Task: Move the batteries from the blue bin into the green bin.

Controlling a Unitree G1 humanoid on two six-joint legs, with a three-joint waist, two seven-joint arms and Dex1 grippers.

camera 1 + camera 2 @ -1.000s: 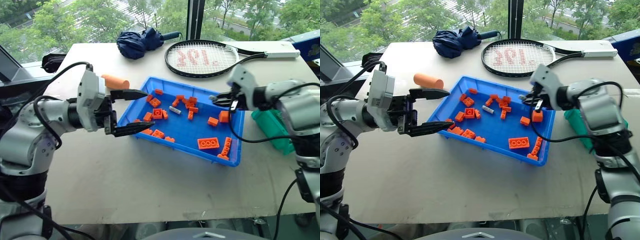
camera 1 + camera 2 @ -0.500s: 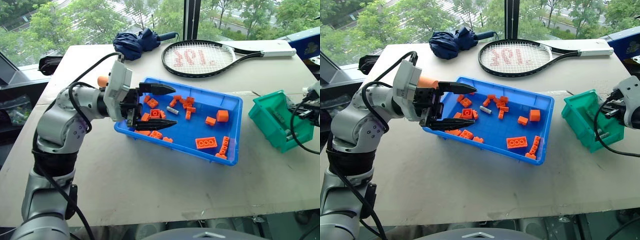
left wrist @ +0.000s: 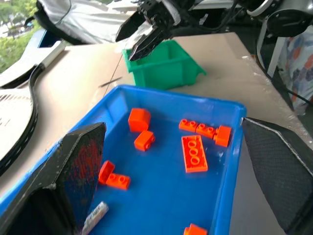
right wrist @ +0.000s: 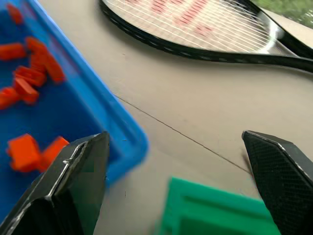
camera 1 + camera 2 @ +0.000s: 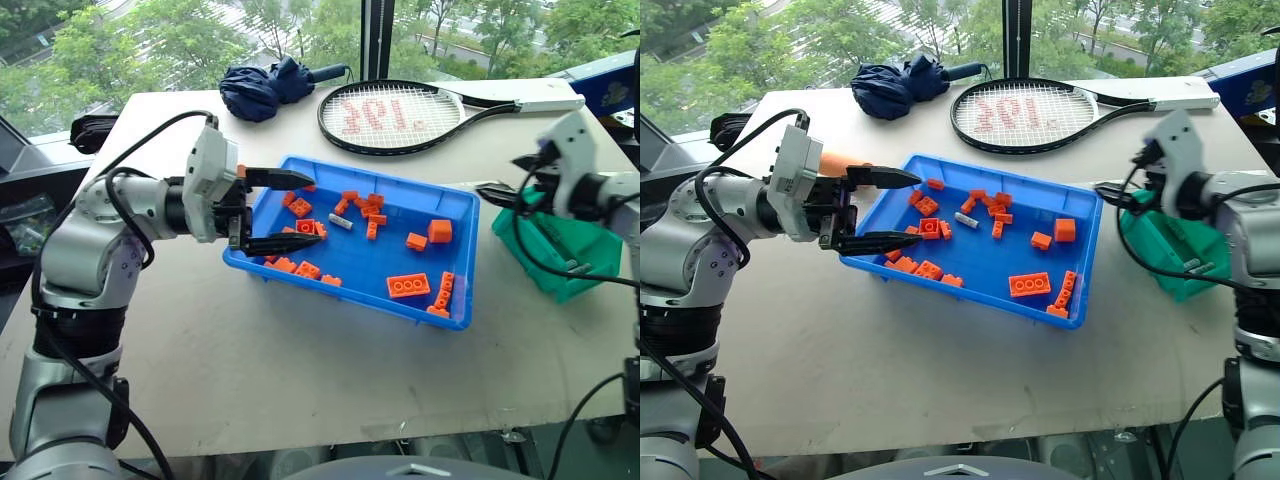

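One grey-silver battery (image 5: pixel 341 222) lies among orange bricks near the middle of the blue bin (image 5: pixel 455 320); it also shows in the left wrist view as the battery (image 3: pixel 96 215). My left gripper (image 5: pixel 317 209) is open over the bin's left rim, its fingers pointing across the tray, with nothing between them. The green bin (image 5: pixel 570 250) stands on the table right of the blue bin, with a small grey piece (image 5: pixel 1193 268) inside. My right gripper (image 5: pixel 497 175) is open and empty, hovering at the green bin's left edge, over the gap between the two bins.
Several orange bricks (image 5: pixel 410 286) are scattered in the blue bin. An orange cylinder (image 5: pixel 835 163) lies behind my left gripper. A tennis racket (image 5: pixel 400 110) and a folded navy umbrella (image 5: pixel 265 85) lie at the table's far side.
My right gripper went from over the blue bin, shut, out to the green bin, and now hangs open at that bin's left edge. The left gripper has pulled back slightly toward the tray's left rim.
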